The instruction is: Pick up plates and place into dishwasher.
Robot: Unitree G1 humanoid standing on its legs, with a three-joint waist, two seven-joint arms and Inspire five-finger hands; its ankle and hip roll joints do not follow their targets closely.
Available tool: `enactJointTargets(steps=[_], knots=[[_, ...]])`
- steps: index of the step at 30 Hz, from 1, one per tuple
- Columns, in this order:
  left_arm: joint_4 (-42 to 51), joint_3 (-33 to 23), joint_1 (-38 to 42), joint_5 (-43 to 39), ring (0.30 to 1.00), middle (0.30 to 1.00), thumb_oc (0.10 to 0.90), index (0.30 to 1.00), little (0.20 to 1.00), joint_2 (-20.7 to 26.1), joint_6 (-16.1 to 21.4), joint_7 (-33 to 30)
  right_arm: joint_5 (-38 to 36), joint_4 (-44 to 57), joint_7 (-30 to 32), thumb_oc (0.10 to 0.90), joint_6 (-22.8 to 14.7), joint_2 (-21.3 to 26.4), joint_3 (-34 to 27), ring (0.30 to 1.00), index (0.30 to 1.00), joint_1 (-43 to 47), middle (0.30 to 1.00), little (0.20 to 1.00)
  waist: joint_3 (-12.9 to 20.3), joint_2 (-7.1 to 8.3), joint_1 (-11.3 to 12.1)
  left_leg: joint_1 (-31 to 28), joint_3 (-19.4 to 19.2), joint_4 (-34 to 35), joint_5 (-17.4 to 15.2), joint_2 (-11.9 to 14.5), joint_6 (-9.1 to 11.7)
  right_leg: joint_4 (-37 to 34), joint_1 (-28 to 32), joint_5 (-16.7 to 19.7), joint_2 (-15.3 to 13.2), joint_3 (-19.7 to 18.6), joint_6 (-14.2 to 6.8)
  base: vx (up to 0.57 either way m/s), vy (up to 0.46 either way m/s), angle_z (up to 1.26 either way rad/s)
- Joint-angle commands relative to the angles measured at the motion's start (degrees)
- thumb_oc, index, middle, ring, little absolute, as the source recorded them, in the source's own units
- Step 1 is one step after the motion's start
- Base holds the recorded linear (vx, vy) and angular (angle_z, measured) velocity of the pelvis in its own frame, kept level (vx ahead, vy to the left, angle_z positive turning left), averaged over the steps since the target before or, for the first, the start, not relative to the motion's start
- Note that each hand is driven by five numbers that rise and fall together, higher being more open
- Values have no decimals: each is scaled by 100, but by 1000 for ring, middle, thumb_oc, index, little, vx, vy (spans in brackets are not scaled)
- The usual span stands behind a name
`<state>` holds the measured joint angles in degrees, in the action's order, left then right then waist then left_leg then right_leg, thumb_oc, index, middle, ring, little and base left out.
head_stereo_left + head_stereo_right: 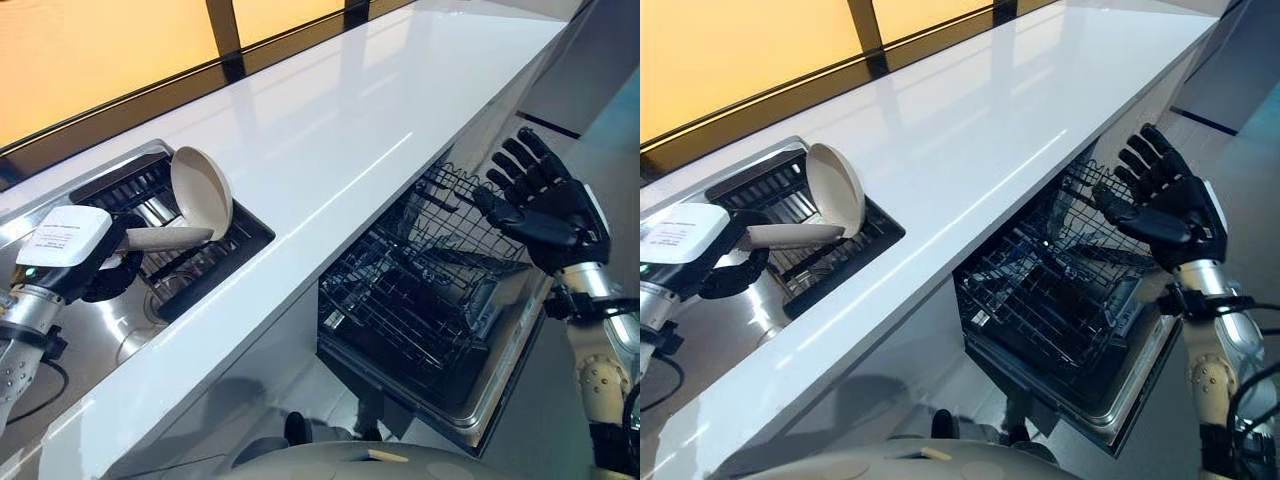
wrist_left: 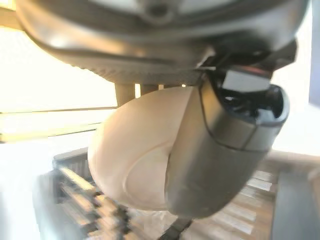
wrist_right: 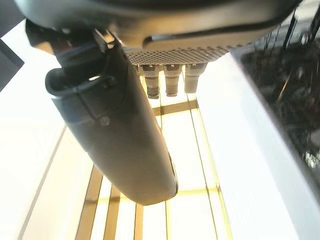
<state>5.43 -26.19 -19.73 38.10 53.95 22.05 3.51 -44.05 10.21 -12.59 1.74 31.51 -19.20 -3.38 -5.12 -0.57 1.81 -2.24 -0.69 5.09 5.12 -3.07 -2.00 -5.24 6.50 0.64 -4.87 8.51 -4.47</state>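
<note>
My left hand (image 1: 108,276) reaches over the sink and is shut on a cream plate (image 1: 166,238), which it holds nearly flat by the rim above the dark sink rack (image 1: 205,268). The left wrist view shows the thumb (image 2: 220,150) pressed across that plate's (image 2: 135,160) face. A second cream plate (image 1: 201,190) stands upright in the rack just behind it. My right hand (image 1: 548,208) is open with its fingers spread, raised above the dishwasher's pulled-out wire rack (image 1: 420,290) and holding nothing.
A long white countertop (image 1: 340,130) runs between the sink and the dishwasher. The dishwasher door (image 1: 500,405) hangs open below the rack. A dark-framed window (image 1: 225,30) lines the back edge of the counter.
</note>
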Motion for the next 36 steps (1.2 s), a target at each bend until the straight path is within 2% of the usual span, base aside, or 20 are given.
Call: enactJointTargets(steps=[1, 4, 7, 10, 11, 13, 14, 15, 19, 20, 23, 25, 26, 27, 30, 31, 33, 34, 35, 36], knots=[[-161, -481, 710, 309, 300, 300, 100, 300, 200, 837, -346, 517, -485, 99, 242, 800, -595, 628, -184, 900, 900, 976, 900, 900, 81, -71, -50, -332, 97, -246, -861, -128, 46, 302, -77, -425, 673, 108, 151, 7, -27, 17], [-161, -436, 836, 618, 300, 300, 100, 300, 200, 1202, -275, 950, -566, 8, 235, 800, -587, 708, -97, 900, 900, 1071, 900, 900, 72, -104, -55, -317, 132, -292, -881, -139, 38, 348, -80, -456, 670, 126, 162, 9, -34, 16], [-140, -444, 1060, 876, 300, 300, 100, 300, 200, 1755, -186, 1465, -676, -88, 176, 800, -524, 865, 46, 900, 900, 1169, 900, 900, 87, -149, -72, -336, 139, -304, -899, -153, 32, 376, -71, -472, 660, 167, 165, 17, -33, 6], [-144, -505, 1259, 1224, 300, 300, 100, 300, 200, 2310, -152, 1577, -785, -134, 105, 800, -438, 1022, 181, 900, 900, 1252, 900, 900, 104, -187, -100, -349, 117, -327, -917, -162, 37, 390, -68, -476, 647, 201, 167, 11, -20, 2], [-160, -512, 1274, 1236, 300, 300, 100, 300, 200, 2369, -169, 1576, -793, -139, 98, 800, -435, 1036, 194, 900, 900, 1255, 900, 900, 108, -192, -100, -351, 117, -327, -918, -164, 36, 389, -67, -476, 647, 202, 168, 0, 0, 0], [-245, -632, 1297, 1401, 300, 300, 100, 300, 200, 2722, -357, 1481, -838, -141, 40, 800, -401, 1123, 261, 900, 900, 1254, 900, 900, 119, -224, -99, -363, 106, -335, -927, -172, 33, 384, -60, -473, 644, 210, 170, 0, 0, 0], [-379, -762, 1255, 1498, 300, 300, 100, 300, 200, 2972, -674, 1291, -854, -138, 19, 800, -414, 1194, 309, 900, 900, 1253, 900, 900, 123, -247, -88, -363, 87, -348, -928, -171, 38, 380, -54, -467, 640, 218, 170, 0, 0, 0], [-441, -812, 1229, 1539, 300, 300, 100, 300, 200, 3030, -775, 1189, -843, -138, 5, 800, -410, 1206, 325, 900, 900, 1256, 900, 900, 124, -252, -85, -363, 82, -348, -928, -171, 37, 377, -51, -466, 640, 219, 170, 0, 0, 0], [-950, -1250, 930, 1197, 300, 300, 100, 300, 200, 3407, -1504, 56, -596, 7, 18, 800, -618, 1279, 504, 900, 900, 1242, 900, 900, 123, -318, -42, -357, 28, -299, -877, -152, 65, 361, -41, -473, 637, 248, 179, -6, -3, 2], [-1120, -1456, 671, 1008, 300, 300, 100, 300, 200, 3451, -1455, -239, -388, 96, 42, 800, -712, 1294, 535, 900, 900, 1201, 900, 900, 122, -347, -15, -349, 16, -272, -853, -139, 81, 378, -50, -488, 631, 270, 178, -32, -3, 0], [-1121, -1704, 263, 1013, 300, 300, 100, 300, 200, 3369, -1277, -360, -360, 209, 79, 800, -629, 1308, 612, 900, 900, 1240, 900, 900, 107, -352, -8, -321, 24, -264, -830, -135, 100, 402, -66, -507, 627, 292, 184, -35, 8, 4], [-1080, -1715, 80, 1123, 300, 300, 100, 300, 200, 3236, -1438, -656, -159, 188, 159, 800, -673, 1306, 761, 900, 900, 1371, 900, 900, 89, -335, -1, -310, 52, -283, -836, -145, 104, 407, -62, -518, 624, 309, 191, -27, 13, 5], [-1037, -1682, 50, 1112, 300, 300, 100, 300, 200, 3165, -1740, -1005, -81, 187, 245, 800, -695, 1340, 852, 900, 900, 1467, 900, 900, 73, -319, 8, -309, 59, -305, -846, -151, 103, 409, -55, -521, 623, 311, 198, -20, 16, 4], [-1055, -1635, 66, 1056, 300, 300, 100, 300, 200, 3104, -1828, -1267, -24, 197, 291, 800, -713, 1356, 924, 900, 900, 1533, 900, 900, 69, -316, 3, -310, 62, -320, -853, -153, 102, 417, -52, -526, 621, 314, 201, 0, 0, 0], [-878, -1557, 242, 205, 300, 300, 100, 300, 200, 2788, -1974, -2540, 262, 325, 461, 800, -844, 1351, 989, 900, 900, 1564, 900, 900, 76, -290, 36, -304, 53, -331, -860, -146, 108, 424, -37, -555, 610, 347, 219, -14, 16, 6], [-789, -1542, 350, -198, 300, 300, 100, 300, 200, 2580, -1911, -3030, 450, 382, 521, 800, -942, 1292, 980, 900, 900, 1524, 900, 900, 91, -276, 49, -297, 58, -317, -854, -142, 104, 430, -36, -574, 606, 362, 230, -20, 17, 9], [-679, -1433, 601, -708, 300, 300, 100, 300, 200, 2215, -1633, -3565, 735, 427, 632, 800, -1054, 1193, 979, 900, 900, 1499, 900, 900, 121, -254, 59, -290, 69, -285, -840, -135, 120, 437, -35, -605, 604, 371, 242, -15, 23, 6], [-638, -1346, 712, -880, 300, 300, 100, 300, 200, 2082, -1521, -3719, 850, 433, 670, 800, -1116, 1167, 980, 900, 900, 1495, 900, 900, 127, -251, 68, -292, 78, -270, -835, -135, 124, 443, -36, -616, 602, 378, 245, -16, 30, 5], [-431, -1061, 1019, -1060, 300, 300, 100, 300, 200, 1604, -1209, -4009, 1169, 451, 842, 800, -1253, 1054, 1015, 900, 900, 1525, 900, 900, 138, -208, 71, -299, 87, -235, -825, -127, 137, 462, -35, -643, 595, 401, 252, -11, 21, 4], [-431, -1061, 1019, -1060, 300, 300, 100, 300, 200, 1604, -1209, -4009, 1169, 451, 842, 800, -1253, 1054, 1015, 900, 900, 1525, 900, 900, 138, -208, 71, -299, 87, -235, -825, -127, 137, 462, -35, -643, 595, 401, 252, -14, 29, 12]])
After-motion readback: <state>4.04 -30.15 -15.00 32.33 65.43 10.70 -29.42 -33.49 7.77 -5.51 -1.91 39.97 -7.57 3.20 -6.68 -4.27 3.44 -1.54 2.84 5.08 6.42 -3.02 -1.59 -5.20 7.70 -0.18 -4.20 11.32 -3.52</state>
